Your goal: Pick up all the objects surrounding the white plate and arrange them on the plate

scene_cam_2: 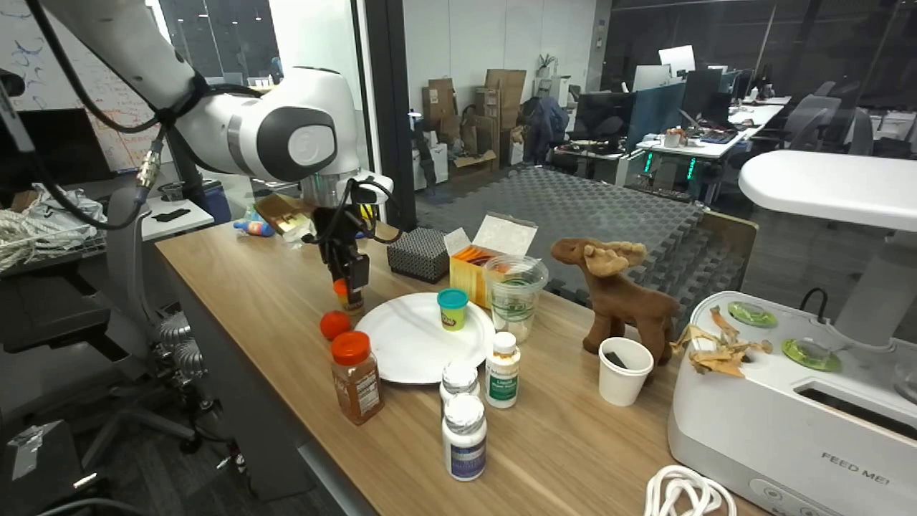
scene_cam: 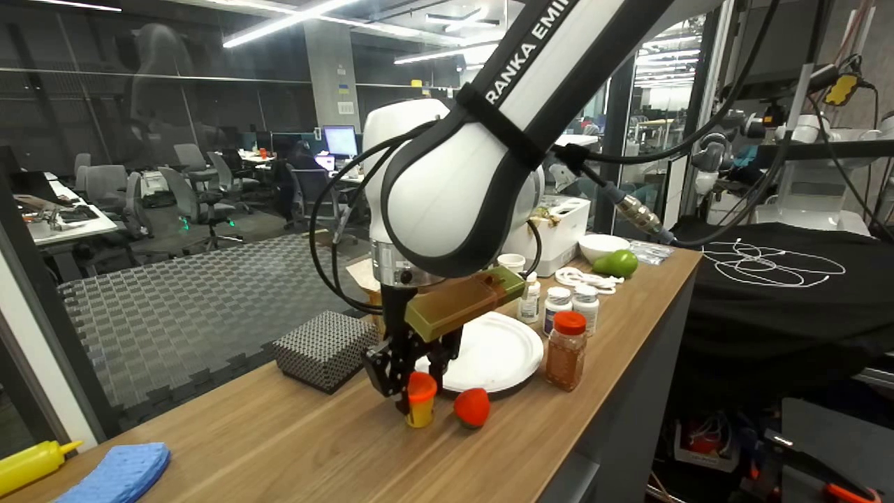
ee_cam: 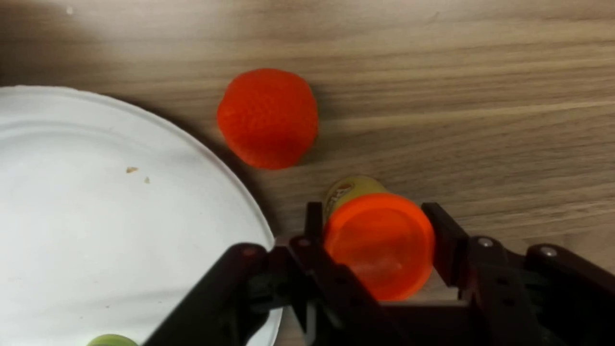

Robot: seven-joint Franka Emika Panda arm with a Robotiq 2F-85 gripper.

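Observation:
An orange-lidded yellow cup stands on the table beside the white plate. My gripper reaches down over it, a finger against each side of the orange lid; the jaws look closed on it. Close by, off the plate's rim, lies a small red toy strawberry, also in both exterior views. On the plate sits a teal-lidded green cup. A red-capped jar is at the plate's edge, with three white-capped bottles near it, one being a green-labelled bottle.
Behind the plate are a grey box, an open yellow carton and a clear plastic cup. A toy moose, a paper cup and a white appliance stand farther along. A blue sponge lies at the table's end.

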